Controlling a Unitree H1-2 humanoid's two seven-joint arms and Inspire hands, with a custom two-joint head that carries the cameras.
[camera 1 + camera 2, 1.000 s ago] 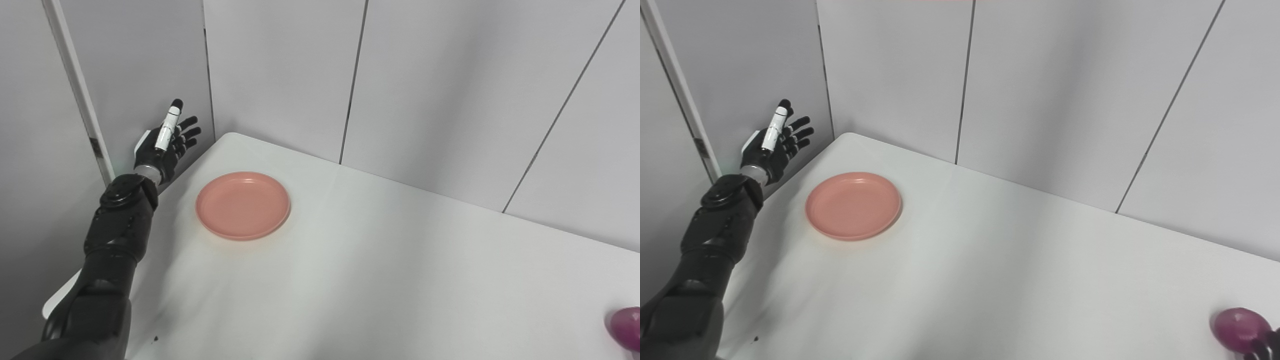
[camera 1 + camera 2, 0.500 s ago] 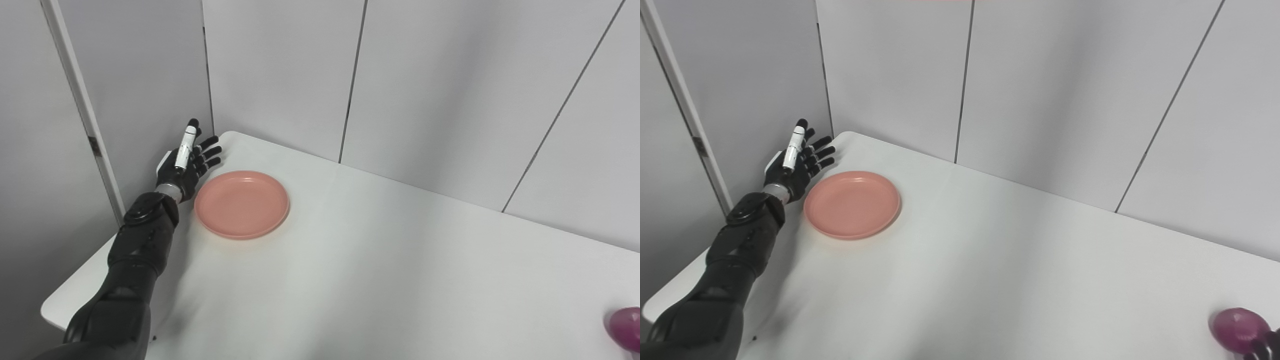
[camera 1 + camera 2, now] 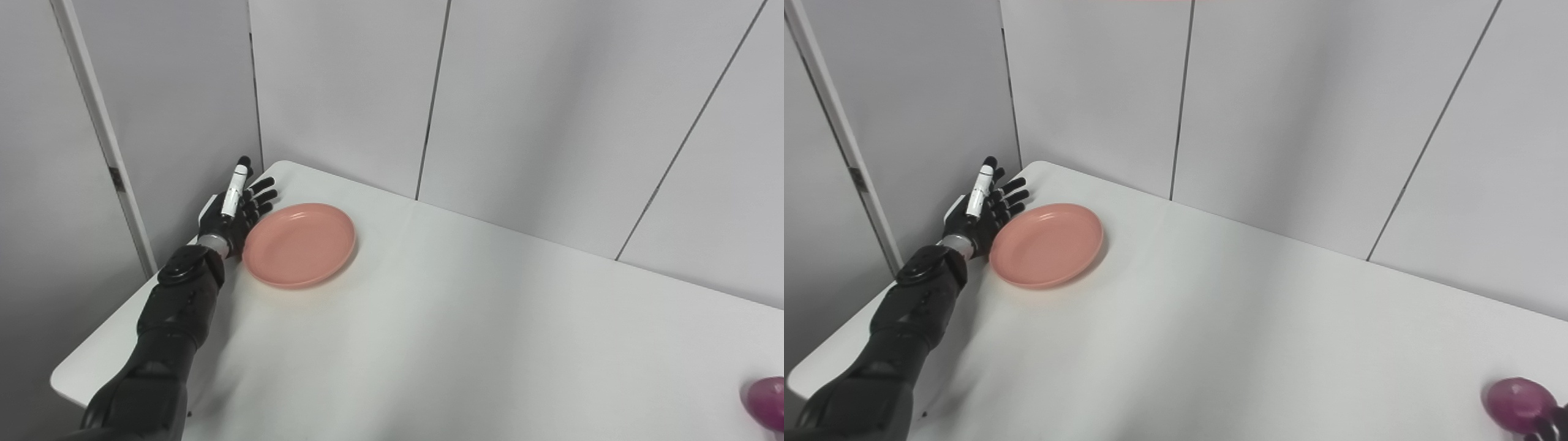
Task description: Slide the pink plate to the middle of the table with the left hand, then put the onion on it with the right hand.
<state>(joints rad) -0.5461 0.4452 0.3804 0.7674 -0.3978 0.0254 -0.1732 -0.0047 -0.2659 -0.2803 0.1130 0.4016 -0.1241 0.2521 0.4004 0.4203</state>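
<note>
The pink plate (image 3: 300, 245) lies near the far left corner of the white table (image 3: 465, 331). It looks slightly tipped, its left rim against my left hand (image 3: 236, 205). That hand is open with fingers spread and stands on edge, touching the plate's left side. The purple onion (image 3: 1516, 397) sits at the table's near right edge. Only a few dark fingertips (image 3: 1543, 429) of my right hand show at the bottom right corner, just beside the onion. The rest of that hand is out of view.
Grey wall panels (image 3: 520, 110) close in the table at the back and left. The table's left edge (image 3: 92, 361) runs beside my left forearm.
My left hand has come down from the wall side to the table and reached the plate's left rim. The plate has shifted a little right and tipped slightly. The onion has not moved.
</note>
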